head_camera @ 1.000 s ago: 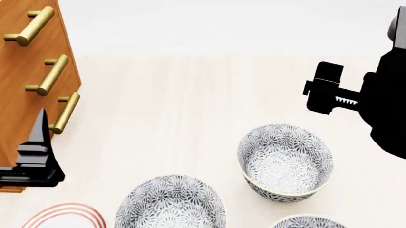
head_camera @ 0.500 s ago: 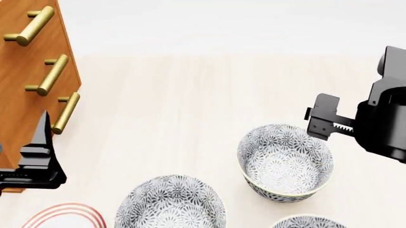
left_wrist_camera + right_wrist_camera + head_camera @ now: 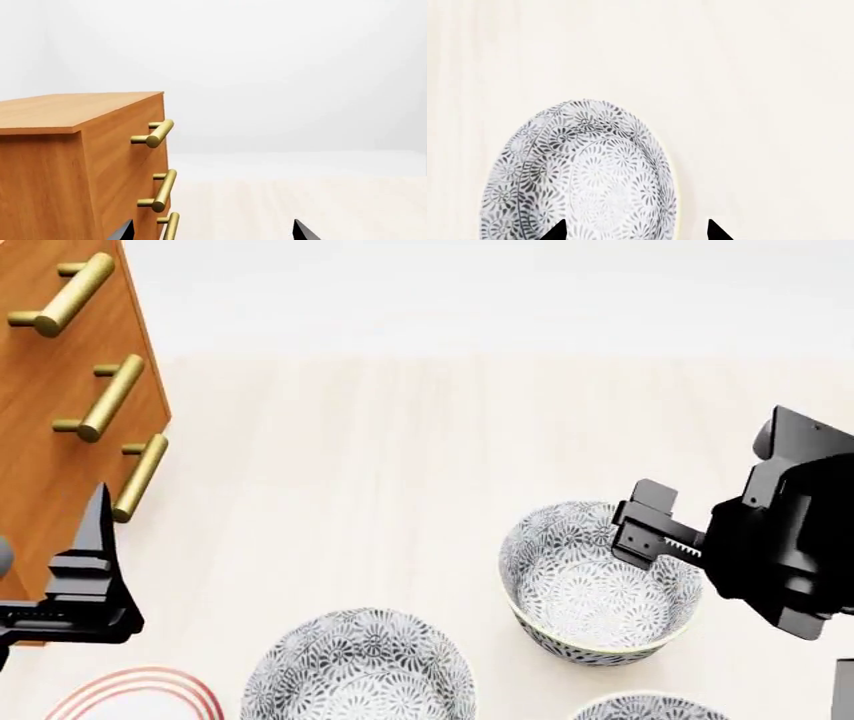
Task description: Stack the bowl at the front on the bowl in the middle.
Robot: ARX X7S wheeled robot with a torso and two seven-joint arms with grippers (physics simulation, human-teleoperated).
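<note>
left wrist: left gripper (image 3: pixel 210 234) tips spread wide, looking at a wooden drawer cabinet (image 3: pixel 73 165) with brass handles (image 3: pixel 155 135)
head: right gripper (image 3: pixel 650 530) hangs over the far-right rim of the bowl at the back (image 3: pixel 587 590); bowl in the middle (image 3: pixel 358 668) sits nearer, to the left; third bowl (image 3: pixel 647 708) and red-ringed plate (image 3: pixel 134 695) at the bottom edge
right wrist: fingertips (image 3: pixel 555 231) apart, floral bowl just beyond them on the pale tabletop (image 3: pixel 760 75)

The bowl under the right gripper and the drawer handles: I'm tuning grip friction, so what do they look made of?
The bowl looks like glazed ceramic: smooth walls, printed grey floral pattern, thin pale rim. The drawer handles look like brushed brass, golden with soft highlights. Both are rendered, so this is only appearance.
</note>
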